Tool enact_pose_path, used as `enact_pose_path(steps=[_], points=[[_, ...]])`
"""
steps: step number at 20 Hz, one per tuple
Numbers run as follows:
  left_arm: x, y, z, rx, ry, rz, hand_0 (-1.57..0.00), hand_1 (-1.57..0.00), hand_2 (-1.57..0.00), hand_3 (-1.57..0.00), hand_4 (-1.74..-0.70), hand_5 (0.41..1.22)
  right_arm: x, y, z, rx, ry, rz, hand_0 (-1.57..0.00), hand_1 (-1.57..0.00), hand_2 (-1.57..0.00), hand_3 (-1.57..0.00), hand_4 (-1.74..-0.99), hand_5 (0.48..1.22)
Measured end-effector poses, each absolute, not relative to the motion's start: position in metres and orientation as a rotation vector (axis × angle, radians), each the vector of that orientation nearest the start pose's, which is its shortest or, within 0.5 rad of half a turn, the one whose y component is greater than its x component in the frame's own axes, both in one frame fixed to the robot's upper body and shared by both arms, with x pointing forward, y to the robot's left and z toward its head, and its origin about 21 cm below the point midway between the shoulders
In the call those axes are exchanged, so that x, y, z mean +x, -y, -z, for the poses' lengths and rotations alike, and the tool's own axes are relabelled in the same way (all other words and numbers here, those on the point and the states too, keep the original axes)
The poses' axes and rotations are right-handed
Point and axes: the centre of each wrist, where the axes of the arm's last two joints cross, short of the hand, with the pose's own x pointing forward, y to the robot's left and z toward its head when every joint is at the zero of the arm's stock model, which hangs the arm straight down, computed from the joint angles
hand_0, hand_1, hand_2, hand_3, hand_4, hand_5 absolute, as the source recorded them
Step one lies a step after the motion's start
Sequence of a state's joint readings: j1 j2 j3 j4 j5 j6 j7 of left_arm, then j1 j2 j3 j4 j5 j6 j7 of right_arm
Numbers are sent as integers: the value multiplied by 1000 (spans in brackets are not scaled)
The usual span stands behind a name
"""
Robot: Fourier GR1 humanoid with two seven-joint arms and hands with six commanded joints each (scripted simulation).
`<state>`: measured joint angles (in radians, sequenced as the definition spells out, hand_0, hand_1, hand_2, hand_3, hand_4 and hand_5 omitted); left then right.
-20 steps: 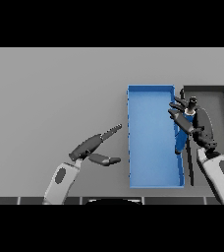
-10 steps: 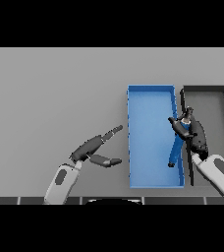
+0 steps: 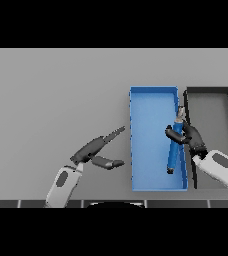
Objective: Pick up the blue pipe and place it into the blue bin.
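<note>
The right hand has its fingers curled around the blue pipe, which slants over the right side of the blue bin. A black tray sits just beside the bin. The left hand hovers over the grey table, fingers straight and spread.

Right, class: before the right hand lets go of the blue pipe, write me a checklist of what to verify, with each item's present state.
1. Blue pipe over the blue bin: ok.
2. Right hand curled on the pipe: ok.
3. Pipe resting on the bin floor: cannot tell.
4. Pipe clear of the black bin: ok.
5. Left hand outside the blue bin, open: ok.
</note>
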<state>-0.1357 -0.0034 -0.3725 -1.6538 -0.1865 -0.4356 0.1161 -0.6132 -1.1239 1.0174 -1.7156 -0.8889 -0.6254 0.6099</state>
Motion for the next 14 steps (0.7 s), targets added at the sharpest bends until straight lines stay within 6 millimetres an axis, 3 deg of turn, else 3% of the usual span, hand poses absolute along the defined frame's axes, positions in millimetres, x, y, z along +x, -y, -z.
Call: enact_pose_path(steps=[6, 14], points=[[252, -126, -44, -416, 1543, 881, 1, 1, 1, 1, -888, 429, 262, 250, -109, -353, 827, -446, -16, -14, -14, -8, -1030, 682], [250, -120, -45, -428, 1549, 884, 1, 1, 1, 1, -885, 431, 271, 250, -115, -358, 824, -477, -6, -5, -5, -3, -1022, 643]])
